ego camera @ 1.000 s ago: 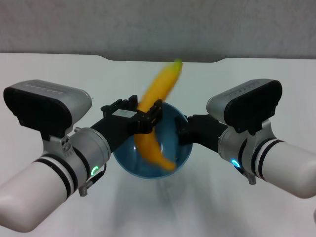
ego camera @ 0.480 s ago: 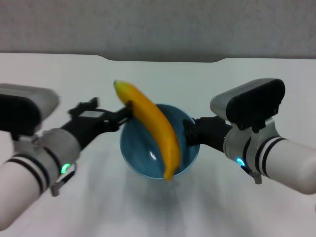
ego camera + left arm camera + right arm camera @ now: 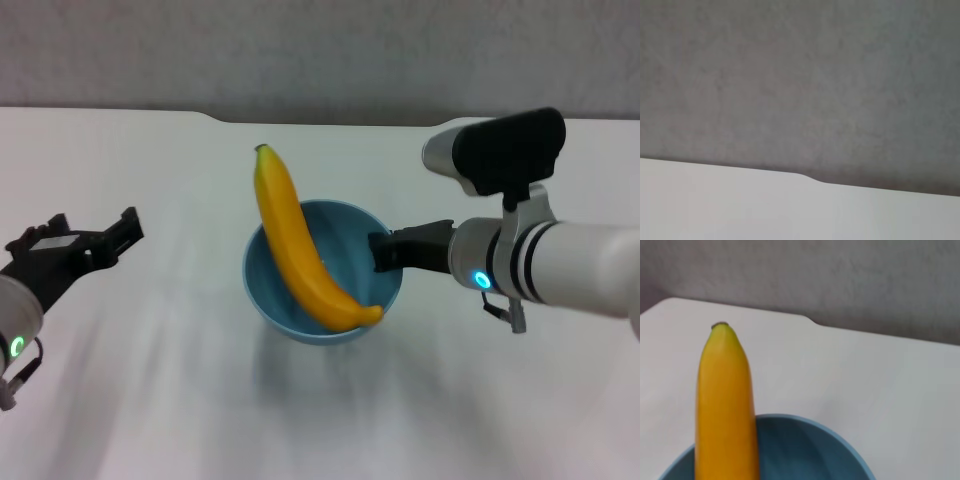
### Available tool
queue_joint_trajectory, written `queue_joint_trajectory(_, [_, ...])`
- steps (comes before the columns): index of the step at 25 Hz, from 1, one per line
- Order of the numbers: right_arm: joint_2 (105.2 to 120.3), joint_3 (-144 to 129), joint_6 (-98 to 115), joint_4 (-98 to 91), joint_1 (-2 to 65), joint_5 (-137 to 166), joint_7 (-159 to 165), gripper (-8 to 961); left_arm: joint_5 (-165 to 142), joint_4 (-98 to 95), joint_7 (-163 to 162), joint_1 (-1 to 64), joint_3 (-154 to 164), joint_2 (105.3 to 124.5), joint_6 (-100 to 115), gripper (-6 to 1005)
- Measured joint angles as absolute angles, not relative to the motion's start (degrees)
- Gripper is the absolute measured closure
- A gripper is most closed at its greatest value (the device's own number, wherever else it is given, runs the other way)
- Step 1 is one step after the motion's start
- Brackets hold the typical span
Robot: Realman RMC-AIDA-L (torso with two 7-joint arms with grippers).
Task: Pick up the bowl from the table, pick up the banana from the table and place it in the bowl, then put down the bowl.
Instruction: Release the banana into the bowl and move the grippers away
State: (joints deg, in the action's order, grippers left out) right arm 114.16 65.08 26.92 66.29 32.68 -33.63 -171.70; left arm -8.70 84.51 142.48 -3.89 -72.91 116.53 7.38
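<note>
The light-blue bowl (image 3: 262,298) is in the middle of the head view, and its shadow lies on the white table (image 3: 140,150) below it. The yellow banana (image 3: 298,245) lies slanted in the bowl, with its stem end sticking out over the far left rim. My right gripper (image 3: 383,252) is shut on the bowl's right rim. My left gripper (image 3: 92,234) is open and empty, well to the left of the bowl. The right wrist view shows the banana (image 3: 725,400) resting over the bowl's rim (image 3: 810,442).
The table's far edge has a shallow notch (image 3: 330,122) and a grey wall stands behind it. The left wrist view shows only the table (image 3: 740,205) and the wall.
My left gripper has let go of the banana and pulled back to the left. The banana has dropped to lying slanted in the bowl. The right arm still holds the bowl.
</note>
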Motion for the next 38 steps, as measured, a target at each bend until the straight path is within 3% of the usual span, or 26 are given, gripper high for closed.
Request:
queue_joint_trajectory(5, [114.08, 67.2, 31.9, 63.3, 36.5, -36.1, -171.9, 823, -8.8, 83.8, 142.5, -4.1, -73.6, 116.57, 7.4, 104])
queue_joint_trajectory(18, [115.02, 64.2, 30.3, 57.4, 37.4, -38.2, -171.9, 814, -8.5, 81.0, 142.3, -3.4, -74.7, 116.74, 7.3, 103])
queue_joint_trajectory(38, [115.22, 60.0, 18.2, 53.0, 32.8, -38.8, -171.6, 801, -8.5, 80.9, 142.3, -3.7, -74.8, 116.63, 7.4, 104])
